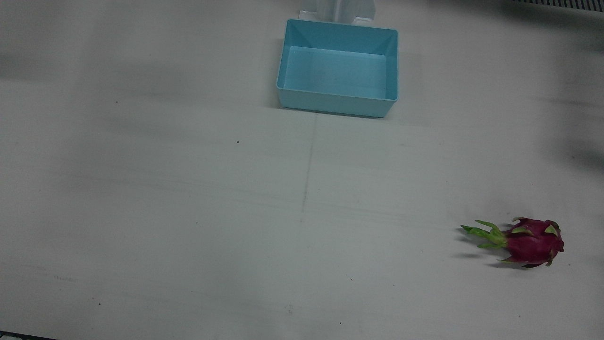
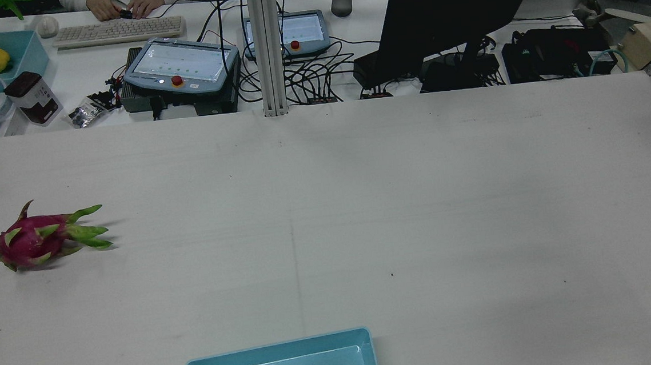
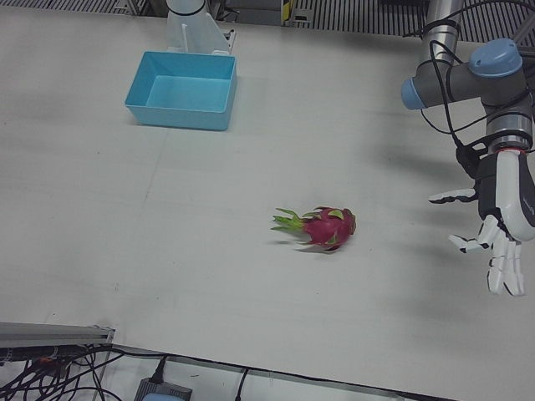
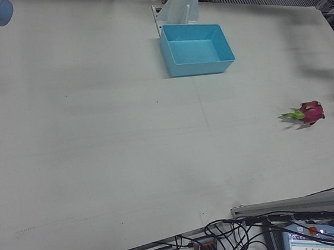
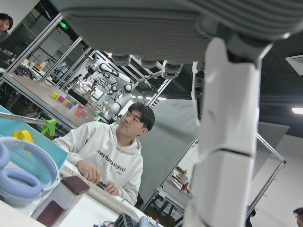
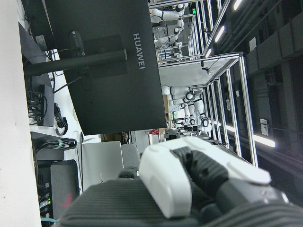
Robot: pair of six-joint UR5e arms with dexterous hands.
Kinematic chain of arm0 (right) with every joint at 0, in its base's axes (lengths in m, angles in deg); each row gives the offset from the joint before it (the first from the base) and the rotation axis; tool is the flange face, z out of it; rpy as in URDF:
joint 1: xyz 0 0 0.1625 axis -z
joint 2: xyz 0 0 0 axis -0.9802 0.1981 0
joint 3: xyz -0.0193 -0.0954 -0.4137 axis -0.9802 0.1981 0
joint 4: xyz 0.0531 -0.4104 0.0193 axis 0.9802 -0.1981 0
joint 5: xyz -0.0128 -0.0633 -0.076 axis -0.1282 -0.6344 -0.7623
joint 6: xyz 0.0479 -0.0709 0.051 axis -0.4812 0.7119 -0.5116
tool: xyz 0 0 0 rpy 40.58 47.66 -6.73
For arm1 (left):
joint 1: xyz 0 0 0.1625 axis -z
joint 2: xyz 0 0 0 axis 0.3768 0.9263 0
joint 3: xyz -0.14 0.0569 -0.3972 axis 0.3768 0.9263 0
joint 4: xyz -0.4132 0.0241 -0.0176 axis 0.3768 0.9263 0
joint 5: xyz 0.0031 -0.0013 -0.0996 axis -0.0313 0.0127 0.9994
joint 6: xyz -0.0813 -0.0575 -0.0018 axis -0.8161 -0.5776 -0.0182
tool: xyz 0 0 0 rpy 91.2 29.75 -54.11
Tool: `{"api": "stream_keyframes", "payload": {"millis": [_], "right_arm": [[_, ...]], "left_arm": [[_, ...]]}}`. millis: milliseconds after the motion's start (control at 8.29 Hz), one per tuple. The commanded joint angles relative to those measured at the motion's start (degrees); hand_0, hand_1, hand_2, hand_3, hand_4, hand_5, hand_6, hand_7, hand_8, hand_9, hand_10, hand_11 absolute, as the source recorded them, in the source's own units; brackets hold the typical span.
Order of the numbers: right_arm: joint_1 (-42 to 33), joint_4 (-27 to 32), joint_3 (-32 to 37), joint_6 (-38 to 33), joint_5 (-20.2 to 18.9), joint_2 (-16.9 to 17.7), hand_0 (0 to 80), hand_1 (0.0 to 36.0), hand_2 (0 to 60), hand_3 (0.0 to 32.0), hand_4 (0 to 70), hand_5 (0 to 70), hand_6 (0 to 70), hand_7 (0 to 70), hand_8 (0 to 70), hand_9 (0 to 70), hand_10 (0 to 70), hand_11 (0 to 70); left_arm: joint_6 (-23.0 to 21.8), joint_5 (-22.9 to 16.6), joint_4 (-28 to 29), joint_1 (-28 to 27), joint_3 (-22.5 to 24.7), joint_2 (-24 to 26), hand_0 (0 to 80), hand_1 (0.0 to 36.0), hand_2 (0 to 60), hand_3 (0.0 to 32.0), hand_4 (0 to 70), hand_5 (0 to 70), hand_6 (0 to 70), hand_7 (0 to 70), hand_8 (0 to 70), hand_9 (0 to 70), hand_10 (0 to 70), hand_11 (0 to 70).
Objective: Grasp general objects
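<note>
Front view: white bench [image 1: 188,212]; one dragon fruit [image 1: 531,242] lying on its side near the operators' edge on the robot's left half, green leafy end pointing toward the bench centre. One light-blue bin [image 1: 338,67], empty, at the middle of the robot-side edge. No hand visible.

Rear view: dragon fruit [image 2: 34,238] near the view's left edge of the bench, well apart from the bin [image 2: 284,364], which sits at the near middle edge, cut off by the frame. Beyond the far edge: keyboard [image 2: 118,31], two teach pendants [image 2: 181,64], dark monitor [image 2: 451,13], cables.

Left-front view: left hand [image 3: 503,219] hangs in the air off the bench's left side, fingers [image 3: 507,269] spread and pointing toward the operators' side, released, holding nothing. Dragon fruit [image 3: 324,227] lies on the bench, well apart from the hand. Bin [image 3: 183,89] at the far edge.

Right-front view: dragon fruit [image 4: 307,112] near the bench's left-side edge; bin [image 4: 196,48] at the far middle. Right hand not shown.

Left hand view: a white finger of the left hand [image 5: 227,137] close to the lens; a seated person [image 5: 113,161] behind.

Right hand view: part of the right hand [image 6: 189,182] close up, before a monitor [image 6: 104,66]; whether released or clenched, cannot tell.
</note>
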Motion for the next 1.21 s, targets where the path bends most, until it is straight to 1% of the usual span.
{"api": "stream_keyframes", "payload": {"millis": [0,121,241,362,483,724,845,966,1086], "right_arm": [[0.0,0.1,0.0,0.0,0.0,0.0,0.0,0.0,0.0,0.0,0.0,0.0,0.0,0.0,0.0,0.0,0.0,0.0],[0.0,0.1,0.0,0.0,0.0,0.0,0.0,0.0,0.0,0.0,0.0,0.0,0.0,0.0,0.0,0.0,0.0,0.0],[0.0,0.1,0.0,0.0,0.0,0.0,0.0,0.0,0.0,0.0,0.0,0.0,0.0,0.0,0.0,0.0,0.0,0.0],[0.0,0.1,0.1,0.0,0.0,0.0,0.0,0.0,0.0,0.0,0.0,0.0,0.0,0.0,0.0,0.0,0.0,0.0],[0.0,0.1,0.1,0.0,0.0,0.0,0.0,0.0,0.0,0.0,0.0,0.0,0.0,0.0,0.0,0.0,0.0,0.0],[0.0,0.1,0.1,0.0,0.0,0.0,0.0,0.0,0.0,0.0,0.0,0.0,0.0,0.0,0.0,0.0,0.0,0.0],[0.0,0.1,0.1,0.0,0.0,0.0,0.0,0.0,0.0,0.0,0.0,0.0,0.0,0.0,0.0,0.0,0.0,0.0],[0.0,0.1,0.0,0.0,0.0,0.0,0.0,0.0,0.0,0.0,0.0,0.0,0.0,0.0,0.0,0.0,0.0,0.0],[0.0,0.1,0.0,0.0,0.0,0.0,0.0,0.0,0.0,0.0,0.0,0.0,0.0,0.0,0.0,0.0,0.0,0.0]], "left_arm": [[2.4,-6.3,-8.2,0.0,5.8,0.5,62.3,23.2,0.0,28.0,5.1,0.0,0.0,0.3,0.0,0.0,0.0,0.0],[5.5,-8.4,-13.0,-0.1,9.3,0.6,59.4,20.6,0.0,32.0,3.4,0.0,0.0,0.0,0.0,0.0,0.0,0.0],[6.8,-10.4,-16.5,-0.1,12.6,0.6,60.1,20.5,0.0,32.0,2.1,0.0,0.0,0.0,0.0,0.0,0.0,0.0],[10.3,-10.6,-20.0,-0.5,14.5,0.7,60.4,20.7,0.0,32.0,1.6,0.0,0.0,0.0,0.0,0.0,0.0,0.0],[13.5,-10.4,-21.3,-2.6,15.4,0.7,60.5,20.3,0.0,32.0,0.4,0.0,0.0,0.0,0.0,0.0,0.0,0.0],[17.3,-8.5,-21.8,-8.3,17.5,0.7,62.4,22.4,0.0,32.0,0.3,0.0,0.0,0.0,0.0,0.0,0.0,0.0],[18.2,-5.2,-21.9,-11.1,17.6,0.8,70.2,26.8,0.0,26.8,2.8,0.0,0.0,0.3,0.0,0.0,0.0,0.0],[18.8,-1.7,-22.0,-14.0,18.0,0.8,76.8,28.5,0.0,24.8,3.6,0.0,0.0,2.0,0.0,0.0,0.0,0.0],[21.6,1.9,-22.9,-17.1,18.0,1.2,79.1,30.4,0.0,0.0,0.0,70.0,0.0,7.5,0.0,0.1,0.0,0.0]]}}
